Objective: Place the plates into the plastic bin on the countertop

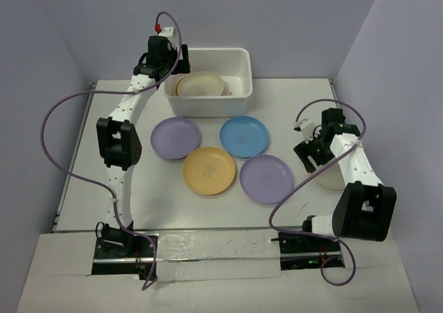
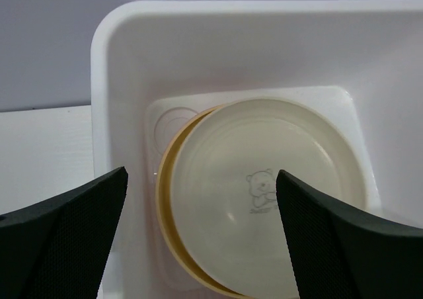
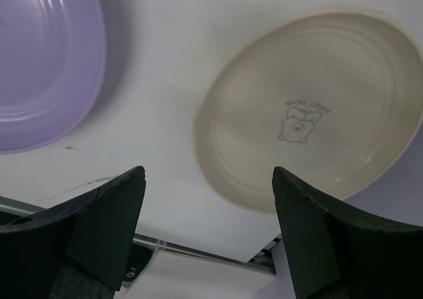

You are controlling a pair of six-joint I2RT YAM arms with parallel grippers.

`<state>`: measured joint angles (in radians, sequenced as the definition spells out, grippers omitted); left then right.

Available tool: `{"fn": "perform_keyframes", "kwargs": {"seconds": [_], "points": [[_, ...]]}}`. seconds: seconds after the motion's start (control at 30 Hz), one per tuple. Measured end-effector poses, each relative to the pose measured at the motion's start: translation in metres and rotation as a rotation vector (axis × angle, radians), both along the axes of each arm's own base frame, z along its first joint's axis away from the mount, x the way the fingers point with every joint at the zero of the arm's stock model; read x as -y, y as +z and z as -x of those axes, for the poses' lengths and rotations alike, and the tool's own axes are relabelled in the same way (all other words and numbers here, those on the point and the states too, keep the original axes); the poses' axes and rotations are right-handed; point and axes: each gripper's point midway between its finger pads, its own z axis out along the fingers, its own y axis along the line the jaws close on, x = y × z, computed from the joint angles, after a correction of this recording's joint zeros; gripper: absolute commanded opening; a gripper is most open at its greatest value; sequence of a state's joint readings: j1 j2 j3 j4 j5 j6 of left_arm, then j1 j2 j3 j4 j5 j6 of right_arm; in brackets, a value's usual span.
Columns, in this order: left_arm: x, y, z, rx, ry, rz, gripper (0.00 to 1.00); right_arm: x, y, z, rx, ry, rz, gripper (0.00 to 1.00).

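Directly beneath spread left jaws, a cream plate (image 2: 264,213) lies in the bin (image 2: 198,9); right jaws spread too.

A cream plate (image 2: 264,200) printed with a small bear lies on a yellow-orange plate (image 2: 165,200) on the base of the white plastic bin (image 2: 119,81). The lower plate's rim peeks out on the side nearest the bin's rounded corner. The left gripper (image 2: 201,180) hangs above the stack with its black fingers (image 2: 73,226) spread wide and nothing between them, one over the bin's side wall and the other over the cream plate's far edge. A strip of white countertop (image 2: 39,153) and the lavender wall (image 2: 46,41) show beyond the rim.
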<state>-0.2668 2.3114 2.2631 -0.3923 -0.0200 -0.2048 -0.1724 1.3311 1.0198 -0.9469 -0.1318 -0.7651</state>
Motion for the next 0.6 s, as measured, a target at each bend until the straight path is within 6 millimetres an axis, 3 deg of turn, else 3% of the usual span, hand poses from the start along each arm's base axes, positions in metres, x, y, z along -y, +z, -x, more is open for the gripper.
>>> {"fn": "perform_keyframes", "kwargs": {"seconds": [0.13, 0.33, 0.43, 0.6], "points": [[0.001, 0.032, 0.006, 0.047, -0.011, 0.021, 0.99, -0.008, -0.016, 0.002, -0.02, -0.004, 0.01, 0.8], [-0.004, 0.113, 0.027, 0.178, -0.016, 0.057, 0.99, -0.009, -0.039, -0.003, -0.04, -0.039, 0.034, 0.65], [-0.007, 0.145, 0.038, 0.234, -0.016, 0.071, 0.99, -0.01, -0.047, -0.01, -0.041, -0.054, 0.041, 0.56], [-0.014, 0.159, 0.048, 0.259, 0.001, 0.063, 0.99, -0.012, -0.066, -0.018, -0.056, -0.081, 0.042, 0.46]]}}
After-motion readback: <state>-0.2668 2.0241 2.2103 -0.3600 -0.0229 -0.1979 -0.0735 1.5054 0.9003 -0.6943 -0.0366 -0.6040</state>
